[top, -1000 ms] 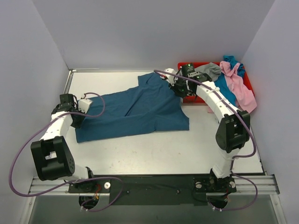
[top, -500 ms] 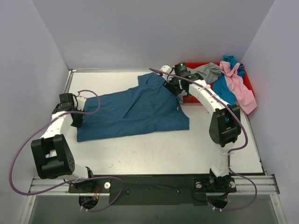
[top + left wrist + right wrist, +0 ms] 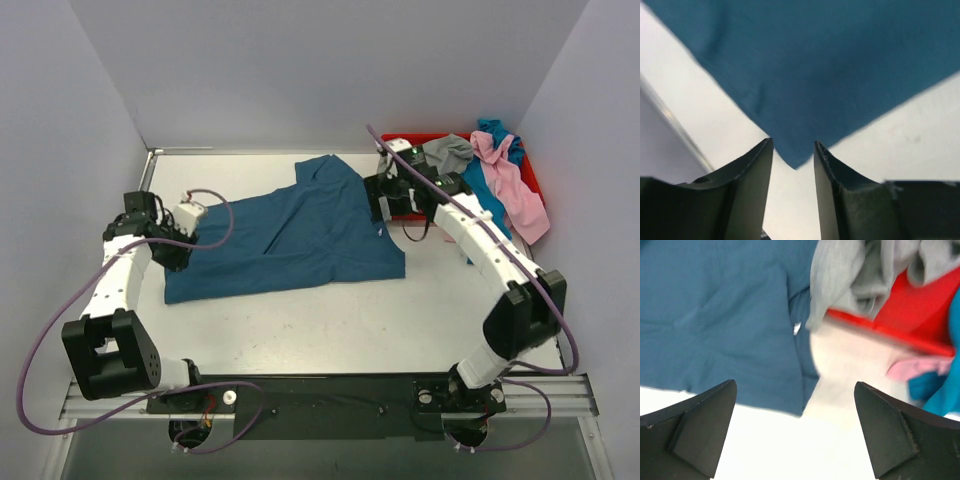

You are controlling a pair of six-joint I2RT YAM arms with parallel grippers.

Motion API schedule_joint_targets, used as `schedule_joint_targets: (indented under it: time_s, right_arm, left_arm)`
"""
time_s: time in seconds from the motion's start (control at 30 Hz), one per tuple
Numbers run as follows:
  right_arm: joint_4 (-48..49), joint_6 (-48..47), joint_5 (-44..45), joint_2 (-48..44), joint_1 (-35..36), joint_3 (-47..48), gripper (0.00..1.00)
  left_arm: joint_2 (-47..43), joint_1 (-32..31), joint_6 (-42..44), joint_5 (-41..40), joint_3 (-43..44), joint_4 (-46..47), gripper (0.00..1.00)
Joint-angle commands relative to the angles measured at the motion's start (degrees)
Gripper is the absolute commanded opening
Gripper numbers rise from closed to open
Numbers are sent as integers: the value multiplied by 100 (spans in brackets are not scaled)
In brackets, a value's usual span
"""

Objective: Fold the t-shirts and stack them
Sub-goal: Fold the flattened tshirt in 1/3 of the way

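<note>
While the dark teal-blue t-shirt (image 3: 300, 235) lies spread on the table (image 3: 340, 320) between our two arms, we have the left gripper (image 3: 172, 252) raised above the cloth's edge nearest that arm. Seen from the left wrist, its fingers (image 3: 747, 185) stand only narrowly apart. One pointed corner of the shirt sits right at the gap between their tips, with bare table to either side; the pads do not touch the cloth.

Our right gripper (image 3: 386, 205) hangs over the shirt's opposite edge, just beside the red tray (image 3: 528, 170). Its jaws are spread wide and hold nothing. From the right wrist, the teal cloth fills the space beyond one fingertip, and the tray's red rim crosses beyond the other. The grey t-shirt (image 3: 840, 280) droops over that rim straight ahead of the hand, hanging down near the teal shirt's edge. Farther out past the hand, the pink t-shirt (image 3: 505, 185) and the brighter turquoise-blue t-shirt (image 3: 494, 128) lie heaped in the tray, with the pink one spilling over the tray's edge.
</note>
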Motion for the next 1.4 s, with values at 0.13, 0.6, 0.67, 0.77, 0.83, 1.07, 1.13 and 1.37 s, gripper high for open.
schedule_joint_targets:
  time_s: [0.13, 0.6, 0.67, 0.77, 0.83, 1.07, 1.13, 1.37]
  right_arm:
    - [-410, 2190, -598, -322, -689, -1979, 85]
    - [487, 2726, -1881, 399, -935, -3245, 24]
    - [452, 2770, -1803, 234, -1032, -3376, 2]
    - [356, 2832, -1565, -188, -1164, -3631, 0]
    - [321, 2788, -1547, -444, -1199, -3833, 0]
    - [678, 3076, -1697, -1024, -1383, -3940, 48]
    - [1056, 3427, -1644, -868, -1498, -3817, 53]
    - [1559, 3825, -2125, 485, -1489, -3333, 40]
  left_arm:
    - [97, -463, 1852, -664, -1346, -20, 59]
    - [80, -621, 1853, -1578, -2410, 1247, 0]
    - [27, -604, 1853, -1771, -2375, 1309, 0]
    - [-26, -507, 1940, -1834, -2218, 1213, 0]
    - [-61, -437, 1984, -1781, -2095, 1081, 0]
    - [-96, -480, 2028, -1579, -2102, 1018, 0]
    - [-96, -498, 2028, -1588, -2155, 1124, 0]
    - [-184, -569, 2099, -1245, -1857, 361, 14]
